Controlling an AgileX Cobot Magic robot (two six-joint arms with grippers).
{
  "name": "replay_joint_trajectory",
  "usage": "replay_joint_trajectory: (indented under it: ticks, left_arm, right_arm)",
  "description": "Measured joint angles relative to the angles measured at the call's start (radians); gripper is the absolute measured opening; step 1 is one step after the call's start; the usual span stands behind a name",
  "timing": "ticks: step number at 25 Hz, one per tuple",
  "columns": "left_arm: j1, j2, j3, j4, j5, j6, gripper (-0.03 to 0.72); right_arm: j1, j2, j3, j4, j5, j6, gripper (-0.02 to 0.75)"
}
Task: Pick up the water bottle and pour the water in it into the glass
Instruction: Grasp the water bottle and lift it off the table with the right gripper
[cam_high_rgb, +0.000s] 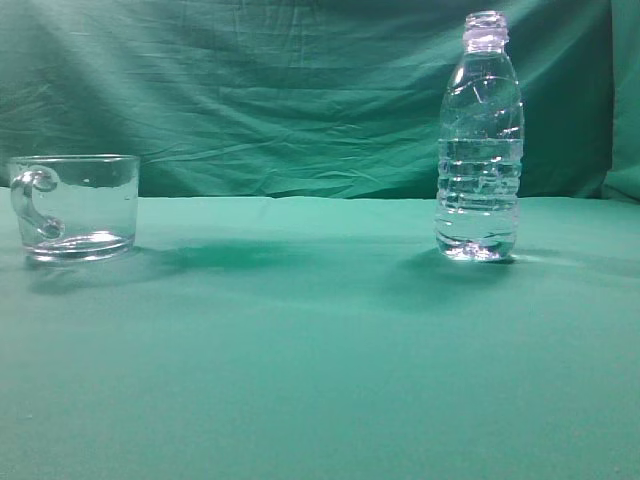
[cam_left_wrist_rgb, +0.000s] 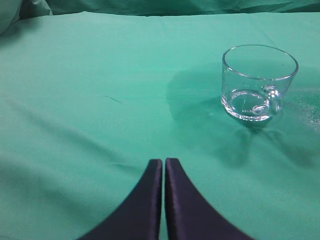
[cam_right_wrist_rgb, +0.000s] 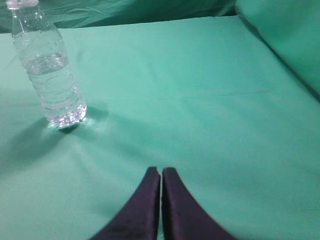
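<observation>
The water bottle (cam_high_rgb: 480, 140) stands upright and uncapped on the right of the green cloth, with water (cam_high_rgb: 479, 190) up to about mid-height. It also shows at the upper left of the right wrist view (cam_right_wrist_rgb: 49, 70). The glass (cam_high_rgb: 75, 205), a clear mug with a looped handle, stands at the left and looks empty; it shows at the upper right of the left wrist view (cam_left_wrist_rgb: 257, 82). My left gripper (cam_left_wrist_rgb: 163, 161) is shut and empty, well short of the glass. My right gripper (cam_right_wrist_rgb: 160, 170) is shut and empty, short and right of the bottle. Neither gripper shows in the exterior view.
A green cloth (cam_high_rgb: 320, 350) covers the table and hangs as a creased backdrop (cam_high_rgb: 260, 90) behind. Raised folds of cloth lie at the far right in the right wrist view (cam_right_wrist_rgb: 285, 35).
</observation>
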Motion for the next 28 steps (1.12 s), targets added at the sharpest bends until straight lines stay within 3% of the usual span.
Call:
replay_joint_trajectory:
  ticks: [23, 28]
  left_arm:
    - [0.0, 0.0, 0.0, 0.0, 0.0, 0.0, 0.0]
    - [0.0, 0.0, 0.0, 0.0, 0.0, 0.0, 0.0]
  right_arm:
    - [0.0, 0.0, 0.0, -0.006, 0.0, -0.022, 0.0]
    - [0.0, 0.0, 0.0, 0.045, -0.139, -0.035, 0.0]
